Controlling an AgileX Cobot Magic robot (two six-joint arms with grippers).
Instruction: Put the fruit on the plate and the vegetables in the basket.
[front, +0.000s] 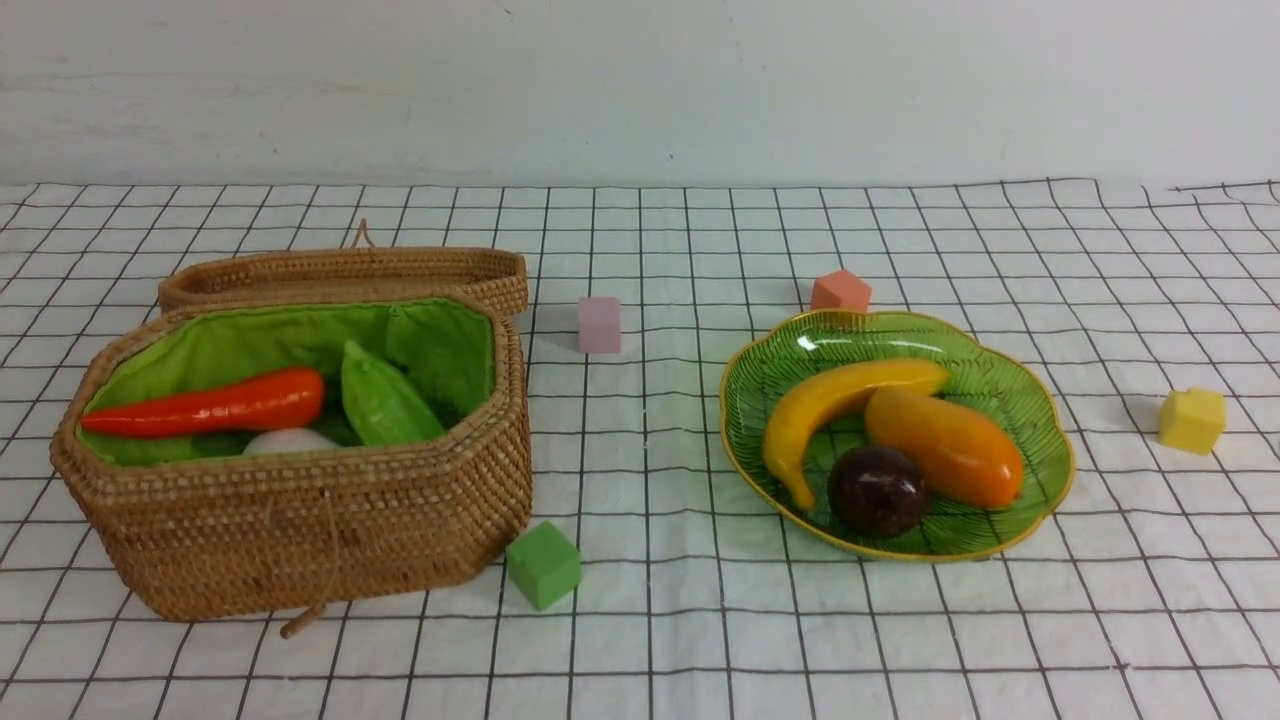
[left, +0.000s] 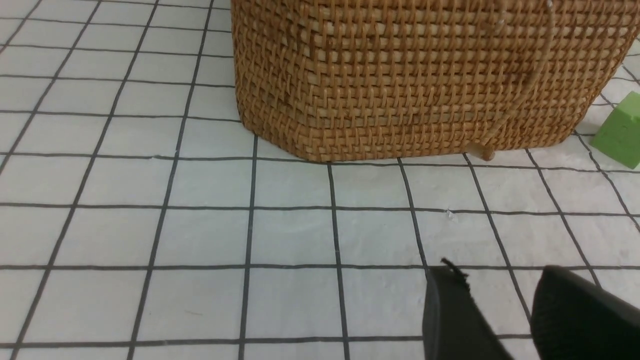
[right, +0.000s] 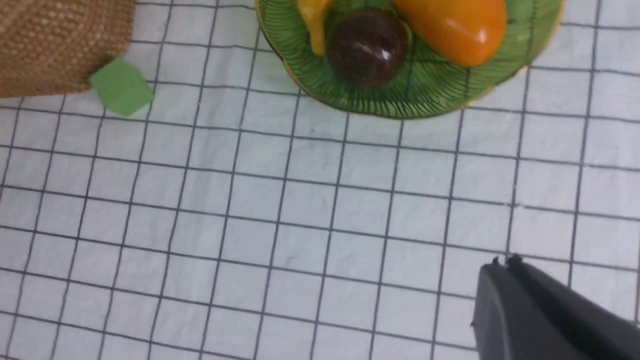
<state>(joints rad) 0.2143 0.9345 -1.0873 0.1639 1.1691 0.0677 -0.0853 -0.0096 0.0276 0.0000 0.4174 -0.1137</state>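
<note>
On the left stands the wicker basket (front: 300, 530) with its green lining. In it lie the orange carrot (front: 215, 405), the bright green bitter melon (front: 385, 400) and the white radish (front: 290, 441). The green plate (front: 800, 345) on the right holds the banana (front: 825, 405), the mango (front: 945, 445) and the mangosteen (front: 878, 490). Neither gripper shows in the front view. The left gripper (left: 500, 280) is open and empty over the cloth, short of the basket wall (left: 410, 75). The right gripper (right: 505, 262) is shut on nothing, well short of the plate (right: 425, 95) and the mangosteen (right: 367, 45).
The basket's lid (front: 350, 275) lies behind the basket. Foam cubes sit on the checked cloth: green (front: 543, 565) at the basket's front corner, pink (front: 599, 324), salmon (front: 840, 291) behind the plate, yellow (front: 1192, 420) at the right.
</note>
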